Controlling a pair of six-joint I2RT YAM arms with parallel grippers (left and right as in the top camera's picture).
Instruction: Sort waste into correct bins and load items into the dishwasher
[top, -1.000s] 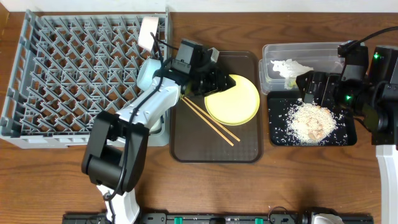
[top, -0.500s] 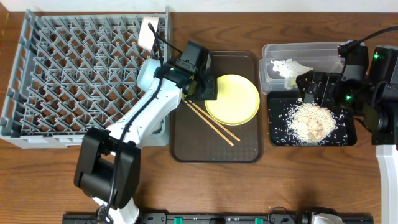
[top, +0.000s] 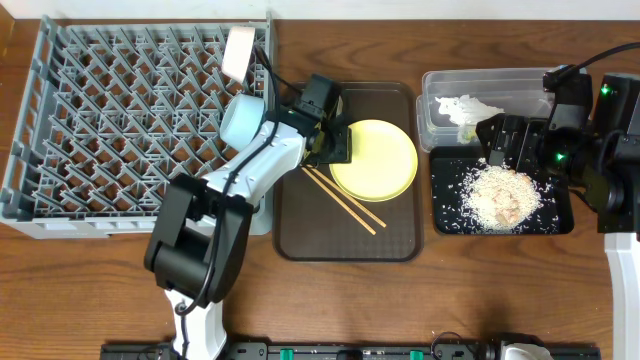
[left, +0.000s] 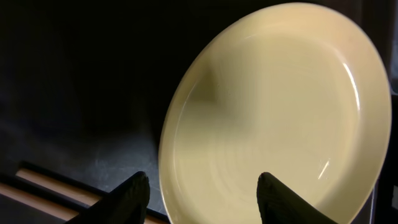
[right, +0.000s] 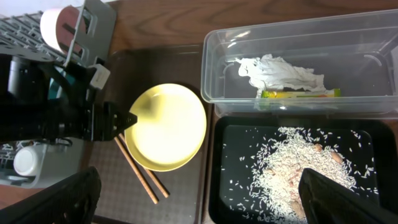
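Overhead: yellow plate (top: 385, 160) lies on the brown tray (top: 310, 230), left fingers (top: 338, 150) at its rim, right fingers (top: 500, 140) over the black tray (top: 560, 222). Left wrist: fingers parted, straddling the rim (no pinch). Right wrist: fingers spread wide, empty

The left gripper (top: 335, 148) has drawn back toward the left and slightly nearer the table's front edge. A second ago it reached in over the upper left part of the yellow plate (top: 385, 160) and hid a wedge of it; now it sits at the plate's left rim, so almost the whole disc shows. The black camera block on the wrist (top: 320, 95) has moved down and to the right with it. The left arm's dark elbow (top: 195, 235) swung out to the left half a second ago and has since come back, now standing closer to the brown serving tray (top: 300, 225) than in either earlier picture.
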